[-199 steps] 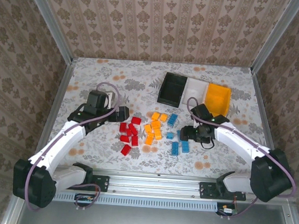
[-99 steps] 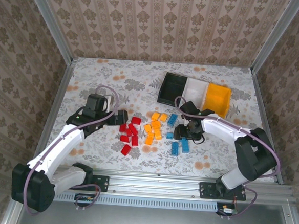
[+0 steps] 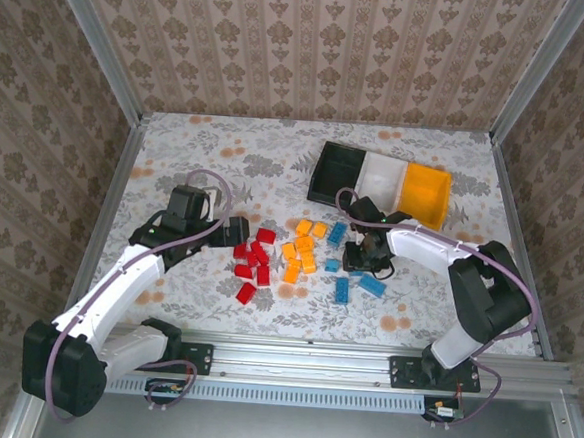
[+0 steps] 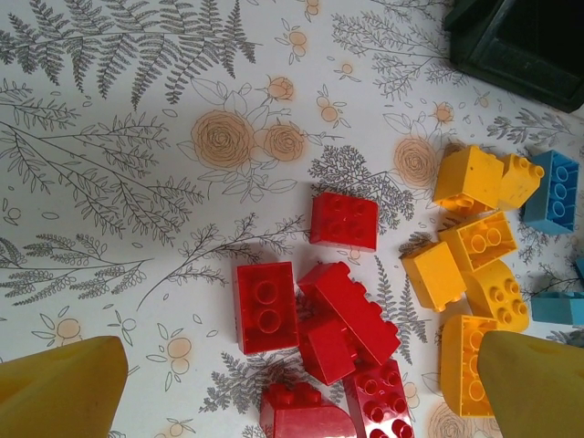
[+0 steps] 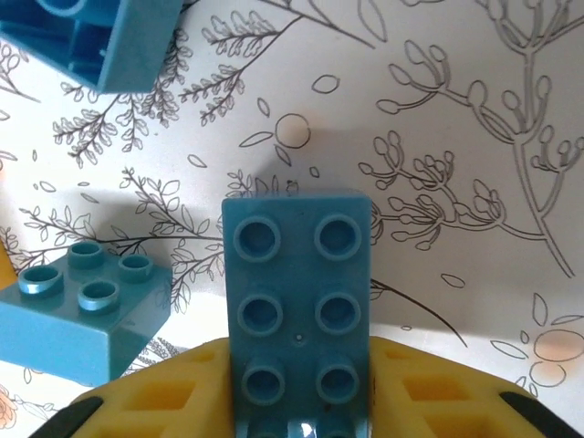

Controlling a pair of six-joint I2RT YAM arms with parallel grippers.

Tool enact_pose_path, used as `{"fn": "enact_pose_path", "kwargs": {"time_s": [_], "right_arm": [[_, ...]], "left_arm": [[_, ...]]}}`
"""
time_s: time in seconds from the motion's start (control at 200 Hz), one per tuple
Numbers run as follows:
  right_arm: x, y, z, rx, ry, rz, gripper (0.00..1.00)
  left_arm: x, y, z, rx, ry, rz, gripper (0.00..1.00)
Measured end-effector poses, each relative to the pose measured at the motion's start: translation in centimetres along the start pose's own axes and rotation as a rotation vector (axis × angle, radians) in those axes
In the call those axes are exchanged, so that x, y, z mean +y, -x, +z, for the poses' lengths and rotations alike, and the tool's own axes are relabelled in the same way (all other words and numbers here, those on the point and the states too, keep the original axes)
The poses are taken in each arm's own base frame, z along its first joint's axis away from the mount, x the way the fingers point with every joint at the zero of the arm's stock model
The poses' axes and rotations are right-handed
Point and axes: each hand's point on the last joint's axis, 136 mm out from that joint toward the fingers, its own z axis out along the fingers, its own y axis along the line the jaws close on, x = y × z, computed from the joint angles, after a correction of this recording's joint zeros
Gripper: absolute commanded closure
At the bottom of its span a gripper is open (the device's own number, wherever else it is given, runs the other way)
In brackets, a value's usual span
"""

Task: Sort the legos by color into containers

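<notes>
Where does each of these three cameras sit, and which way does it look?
Top external: above and behind, looking down on the table, trays, left arm and right arm.
Left wrist: on the left arm, looking down at red legos; its open yellow fingers at the bottom corners.
Right wrist: on the right arm, low over a blue lego between its fingers.
Shared: top and left wrist both show the red legos and black tray.

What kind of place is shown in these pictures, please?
Probably a robot test cell: a left arm and a right arm bolted to a metal rail, aluminium-framed walls with patterned paper, and a table under floral cloth.
</notes>
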Motion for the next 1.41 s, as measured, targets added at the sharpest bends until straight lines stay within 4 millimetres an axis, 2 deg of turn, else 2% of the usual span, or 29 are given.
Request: {"fn": "enact_pose_path", "kwargs": {"time_s": [0.08,0.18,0.275,0.385,0.495,0.585,0.715,0.935,1.065,1.21,1.405], "right_arm": [[-0.1,0.3,-0.4,-0.018,-0.007,-0.001,0.68],[-0.1,1.1,-2.1,-0.067,-0.013,-0.002,0.68],[0.0,2.6,-5.0,-0.148,-0.011,0.003,0.68],[-0.4,5.4,-9.0,-0.264,0.006,0.038,0.68],[-3.3,8.4,-12.0,-0.361,-0.013,0.135,0.68],[-6.7,9.7,-12.9,-0.397,-0.065,0.212,0.68],[-11.2,11.1,-12.0,-0.387,-0.150,0.313,0.68],[-15.9,12.9,-6.5,-0.268,-0.236,0.401,0.68],[-17.3,13.7,-4.4,-0.225,-0.259,0.412,0.65],[-17.8,15.7,-4.3,-0.245,-0.262,0.402,0.54],[-18.3,15.7,-3.0,-0.218,-0.269,0.397,0.39]], "left_arm": [[0.0,-0.1,0.0,0.001,0.000,-0.001,0.00],[0.0,-0.1,0.0,0.000,-0.001,-0.001,0.00],[0.0,-0.1,0.0,-0.001,-0.002,-0.001,0.00],[-0.1,-0.1,0.0,0.002,-0.009,-0.001,0.00],[-0.2,-0.1,0.0,0.005,-0.017,-0.001,0.00],[-0.4,-0.2,0.0,0.008,-0.025,-0.001,0.00],[-0.6,-0.3,0.0,0.015,-0.036,-0.002,0.00],[-0.7,-0.5,0.0,0.026,-0.043,-0.003,0.00],[-0.6,-0.7,-0.1,0.032,-0.039,-0.004,0.00],[-0.6,-0.7,-0.2,0.028,-0.041,-0.004,0.00],[-0.5,-0.6,-0.2,0.027,-0.037,-0.008,0.00]]}}
